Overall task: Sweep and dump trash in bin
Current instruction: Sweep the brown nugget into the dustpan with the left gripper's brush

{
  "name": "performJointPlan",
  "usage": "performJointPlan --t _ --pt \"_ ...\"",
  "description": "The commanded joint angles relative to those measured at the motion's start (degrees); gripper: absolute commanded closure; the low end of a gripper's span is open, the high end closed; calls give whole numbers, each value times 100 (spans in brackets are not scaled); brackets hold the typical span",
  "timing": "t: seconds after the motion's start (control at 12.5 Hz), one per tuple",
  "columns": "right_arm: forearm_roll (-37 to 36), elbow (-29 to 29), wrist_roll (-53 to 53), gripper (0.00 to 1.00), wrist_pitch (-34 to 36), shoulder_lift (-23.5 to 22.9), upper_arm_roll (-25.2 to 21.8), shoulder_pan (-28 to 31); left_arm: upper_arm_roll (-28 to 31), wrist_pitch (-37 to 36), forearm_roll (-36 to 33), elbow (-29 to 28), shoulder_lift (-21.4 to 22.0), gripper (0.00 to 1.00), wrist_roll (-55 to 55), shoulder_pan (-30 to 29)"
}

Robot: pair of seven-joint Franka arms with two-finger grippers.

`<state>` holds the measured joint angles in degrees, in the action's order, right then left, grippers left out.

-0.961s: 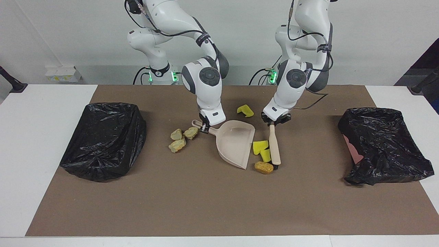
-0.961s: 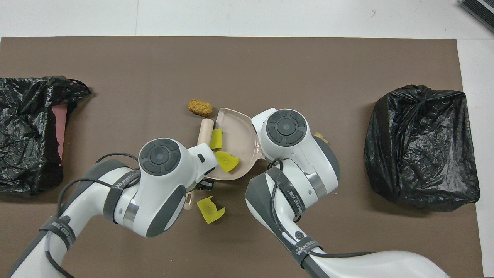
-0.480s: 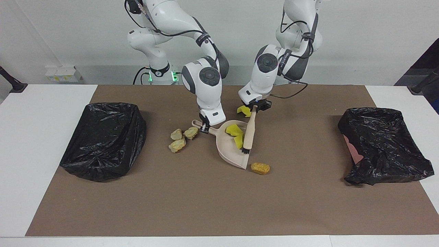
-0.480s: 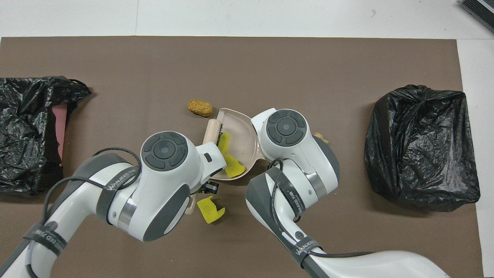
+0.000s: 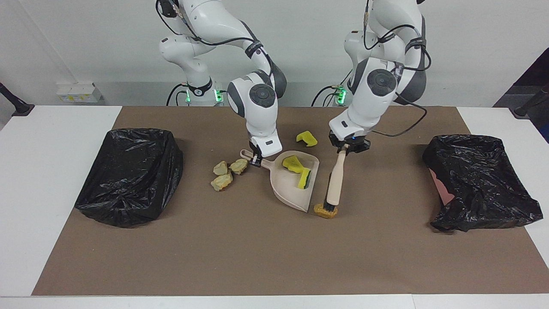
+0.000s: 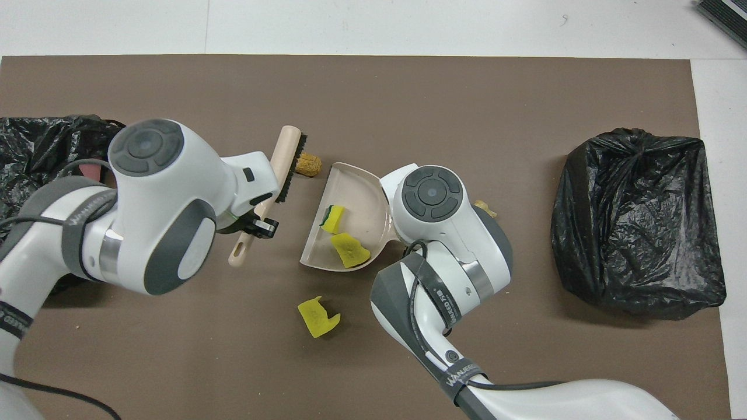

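Clamped by the left gripper (image 5: 349, 148), the brush (image 5: 334, 182) is held up in the air, clear of the orange-brown lump (image 5: 324, 211) beside the dustpan (image 5: 289, 189). Its handle is gripped by the right gripper (image 5: 256, 160). Two bright yellow chunks (image 5: 299, 168) are seen inside.

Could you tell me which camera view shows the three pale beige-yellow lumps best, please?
The facing view: all three pale lumps lie in the open beside the dustpan handle. In the overhead view, the right arm hides them; only a sliver of one shows at its edge.
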<state>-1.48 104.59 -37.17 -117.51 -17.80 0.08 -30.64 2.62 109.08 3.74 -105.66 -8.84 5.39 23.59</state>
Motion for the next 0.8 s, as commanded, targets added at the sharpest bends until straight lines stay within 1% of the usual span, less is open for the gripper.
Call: performJointPlan --t 0.0,0.08,0.16,0.24,0.32,0.4,0.48,0.56,0.72 --pt "-63 0 481 100 88 57 27 -64 -68 24 -625 738 -652 100 601 -293" --pt "-63 0 526 100 88 57 27 -73 -60 138 -742 783 -811 100 935 -442" --pt "-63 9 526 100 88 66 27 -73 -51 374 -760 801 -943 100 1303 -522" --pt "-63 18 561 100 88 66 27 -73 -51 699 -856 810 -1066 100 1751 -740" --pt "-63 18 562 100 88 66 27 -73 -51 789 -1014 810 -1154 100 1921 -786" --pt "-63 18 562 100 80 66 27 -73 -60 920 -1146 801 -1312 100 1922 -778" --pt "-63 18 570 100 80 66 27 -73 -60 1000 -1138 766 -1374 100 1931 -734" --pt "-63 18 631 100 71 66 27 -73 -69 1036 -1112 687 -1384 100 1940 -681" --pt "-63 18 685 100 71 66 27 -73 -112 783 -1051 468 -1314 100 1949 -471"
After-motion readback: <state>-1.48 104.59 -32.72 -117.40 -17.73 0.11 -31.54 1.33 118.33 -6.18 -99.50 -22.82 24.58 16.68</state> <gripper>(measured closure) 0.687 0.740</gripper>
